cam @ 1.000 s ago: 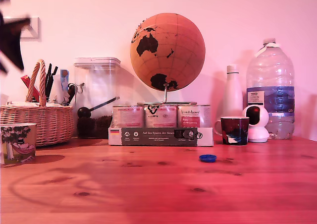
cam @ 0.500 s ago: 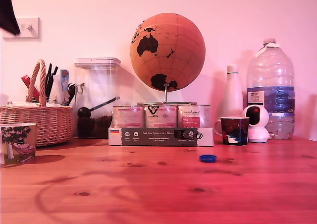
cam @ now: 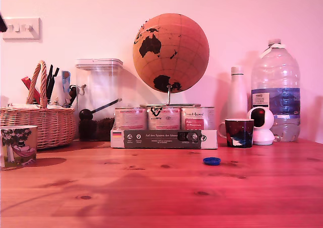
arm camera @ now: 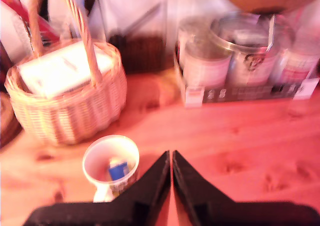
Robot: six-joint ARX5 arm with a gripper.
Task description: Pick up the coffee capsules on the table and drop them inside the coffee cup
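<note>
The coffee cup [cam: 17, 146], pale with a dark tree print, stands at the exterior view's far left in front of the basket. From above, the wrist view shows the cup's white inside [arm camera: 110, 166], where a blue coffee capsule [arm camera: 118, 170] lies. A cream capsule cannot be made out in the blur. My gripper [arm camera: 170, 156] hovers high above the table just beside the cup, its black fingers [arm camera: 155, 178] pressed together with nothing between them. Only a dark sliver of the arm [cam: 2, 24] shows at the exterior view's upper left edge.
A wicker basket [cam: 38, 124] sits behind the cup. Along the back stand a clear canister [cam: 98, 99], a globe [cam: 170, 52] over a box of tins [cam: 164, 129], a dark mug [cam: 238, 132], bottles [cam: 275, 92] and a small camera [cam: 262, 124]. A flat blue disc [cam: 212, 161] lies mid-table.
The dark arm at the exterior view's upper left has risen almost out of frame. Its shadow on the table has spread and faded.
</note>
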